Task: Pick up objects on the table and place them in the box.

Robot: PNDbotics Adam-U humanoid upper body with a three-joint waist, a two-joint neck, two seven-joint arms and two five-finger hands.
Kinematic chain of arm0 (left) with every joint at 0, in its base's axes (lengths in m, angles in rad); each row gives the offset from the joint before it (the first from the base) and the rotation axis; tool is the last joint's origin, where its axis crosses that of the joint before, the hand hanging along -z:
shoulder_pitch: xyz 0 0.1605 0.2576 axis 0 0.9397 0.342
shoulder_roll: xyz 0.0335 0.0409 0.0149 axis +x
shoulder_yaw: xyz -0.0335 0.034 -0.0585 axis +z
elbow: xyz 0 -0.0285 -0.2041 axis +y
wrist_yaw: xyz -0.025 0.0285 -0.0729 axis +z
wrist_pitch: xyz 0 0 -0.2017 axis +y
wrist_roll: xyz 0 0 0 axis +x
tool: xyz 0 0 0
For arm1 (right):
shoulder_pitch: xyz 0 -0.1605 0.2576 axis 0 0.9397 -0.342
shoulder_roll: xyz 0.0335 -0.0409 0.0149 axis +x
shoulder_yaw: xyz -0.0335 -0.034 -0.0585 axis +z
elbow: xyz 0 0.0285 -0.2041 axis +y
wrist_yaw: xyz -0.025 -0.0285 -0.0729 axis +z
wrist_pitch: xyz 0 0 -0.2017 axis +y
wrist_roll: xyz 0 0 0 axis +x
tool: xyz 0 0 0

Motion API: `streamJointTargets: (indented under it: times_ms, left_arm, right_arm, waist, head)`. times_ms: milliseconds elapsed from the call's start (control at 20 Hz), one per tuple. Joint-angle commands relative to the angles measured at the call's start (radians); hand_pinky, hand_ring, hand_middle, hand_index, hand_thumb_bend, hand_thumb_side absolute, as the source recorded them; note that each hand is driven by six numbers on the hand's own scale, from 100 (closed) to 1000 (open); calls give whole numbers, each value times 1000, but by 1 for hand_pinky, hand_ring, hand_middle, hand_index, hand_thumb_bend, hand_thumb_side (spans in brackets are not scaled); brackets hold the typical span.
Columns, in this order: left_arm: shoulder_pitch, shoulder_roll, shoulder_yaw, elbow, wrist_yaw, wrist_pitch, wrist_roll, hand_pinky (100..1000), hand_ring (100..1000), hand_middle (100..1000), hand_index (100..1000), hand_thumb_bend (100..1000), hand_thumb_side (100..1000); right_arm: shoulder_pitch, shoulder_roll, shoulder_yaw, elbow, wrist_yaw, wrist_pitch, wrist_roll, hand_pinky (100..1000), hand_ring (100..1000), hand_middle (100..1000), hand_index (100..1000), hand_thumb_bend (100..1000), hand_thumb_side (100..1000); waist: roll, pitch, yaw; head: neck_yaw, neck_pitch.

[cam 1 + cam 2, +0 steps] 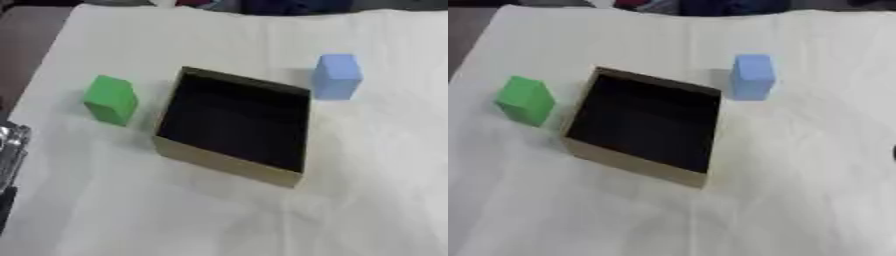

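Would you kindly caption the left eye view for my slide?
Open dark-lined box on white cloth, green block to its left, blue block beyond its far right corner.

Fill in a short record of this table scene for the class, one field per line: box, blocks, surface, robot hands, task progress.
box: open box, tan walls, dark inside, nothing visible in it
green block: green block, on the cloth left of the box, apart from it
blue block: blue block, beyond the box's far right corner, upright
surface: white cloth
robot hands: no hand clearly shown; a silver and black part at the left edge
task progress: both blocks not yet in the box
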Motion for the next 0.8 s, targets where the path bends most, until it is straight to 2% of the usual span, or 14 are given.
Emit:
streamJointTargets:
  times_ms: [50, 450, 800]
  left_arm:
    - [-13, 31, 0, -16, 2, 2, -3, 754, 746, 719, 804, 159, 1000]
    - [-13, 31, -3, -16, 4, 4, -6, 754, 746, 719, 801, 158, 1000]
    - [-15, 28, -5, -16, 6, 4, -8, 754, 746, 719, 799, 158, 1000]
  right_arm:
    - [-64, 14, 15, 77, -2, -10, 25, 1000, 1000, 988, 1000, 921, 691]
    - [-226, 122, 64, 298, 47, -59, 60, 1000, 1000, 983, 1000, 881, 741]
    - [-314, 201, 85, 428, 81, -93, 67, 1000, 1000, 994, 1000, 860, 788]
  waist:
    - [0, -19, 1]
    - [0, -17, 3]
    - [1, -15, 6]
  head:
    - [-5, -6]
    - [-9, -7]
    - [-14, -11]
